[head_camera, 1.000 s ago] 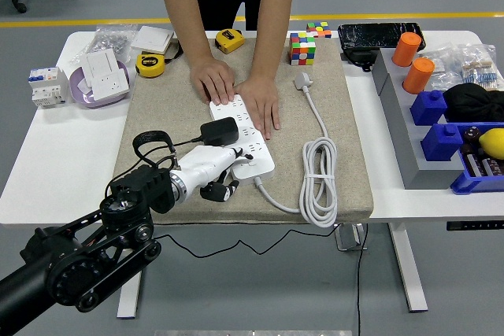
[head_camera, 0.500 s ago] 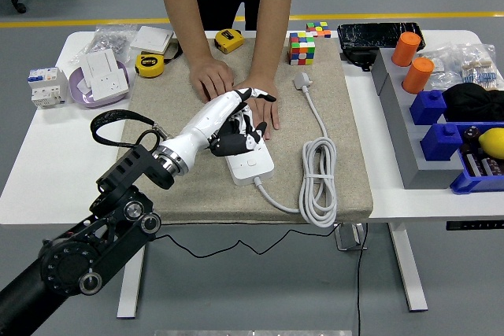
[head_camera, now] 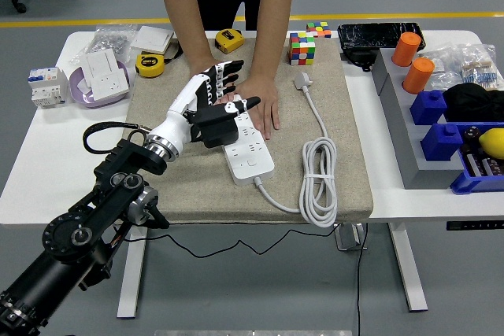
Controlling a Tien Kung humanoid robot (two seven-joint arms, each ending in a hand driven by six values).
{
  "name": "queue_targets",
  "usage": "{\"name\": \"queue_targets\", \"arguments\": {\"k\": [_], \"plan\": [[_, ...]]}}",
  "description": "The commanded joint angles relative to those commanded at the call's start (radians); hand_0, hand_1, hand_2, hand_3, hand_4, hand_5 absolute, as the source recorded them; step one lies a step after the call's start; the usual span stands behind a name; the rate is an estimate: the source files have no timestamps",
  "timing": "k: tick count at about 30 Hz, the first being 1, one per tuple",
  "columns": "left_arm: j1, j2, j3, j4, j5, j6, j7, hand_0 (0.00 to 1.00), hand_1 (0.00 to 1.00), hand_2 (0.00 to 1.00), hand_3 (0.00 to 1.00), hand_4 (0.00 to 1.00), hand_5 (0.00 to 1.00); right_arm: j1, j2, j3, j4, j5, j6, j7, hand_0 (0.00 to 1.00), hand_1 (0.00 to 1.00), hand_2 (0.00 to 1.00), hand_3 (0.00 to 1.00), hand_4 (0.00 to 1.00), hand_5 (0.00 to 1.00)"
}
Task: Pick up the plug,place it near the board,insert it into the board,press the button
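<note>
No print on the table reads clearly. A lavender bowl [head_camera: 79, 90] at the far left holds a white wall socket [head_camera: 105, 73], and a blue bin [head_camera: 472, 169] at the right edge holds a yellow fruit-like thing [head_camera: 492, 142]. On the coarse beige mat [head_camera: 331, 171] lies the long white board [head_camera: 249, 147] (its thick white cable [head_camera: 318, 186] coiled alongside). The left hand [head_camera: 211, 100] hovers over the board's far end, white fingers [head_camera: 224, 76] spread, with the boxy black plug [head_camera: 214, 127] just beneath its palm. A person's hands [head_camera: 260, 104] press the board flat.
</note>
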Motion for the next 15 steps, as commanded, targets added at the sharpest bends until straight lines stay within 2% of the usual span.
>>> {"name": "queue_targets", "arguments": {"k": [3,9,11,15], "plan": [[-0.024,0.000,-0.004,0.083,0.050,0.010,0.010,0.925,0.892,0.838,0.820,0.998,0.229,0.001,0.000,-0.007,0.000,0.005,0.000,0.001,0.803,0.716,0.693,0.606,0.891,0.571],[-0.078,0.000,0.005,0.228,0.281,0.027,0.048,0.912,0.891,0.841,0.803,0.998,0.197,-0.001,-0.004,-0.006,0.000,-0.001,0.001,-0.001,0.803,0.716,0.693,0.606,0.892,0.572],[-0.088,0.000,0.015,0.252,0.365,0.027,0.058,0.912,0.891,0.841,0.803,0.998,0.197,-0.001,-0.005,-0.007,0.000,-0.002,0.001,-0.001,0.803,0.716,0.693,0.606,0.892,0.572],[-0.097,0.000,0.038,0.265,0.530,0.019,0.077,0.896,0.878,0.825,0.795,0.998,0.182,-0.001,-0.005,-0.004,0.000,-0.004,0.000,-0.001,0.803,0.717,0.692,0.607,0.892,0.572]]}}
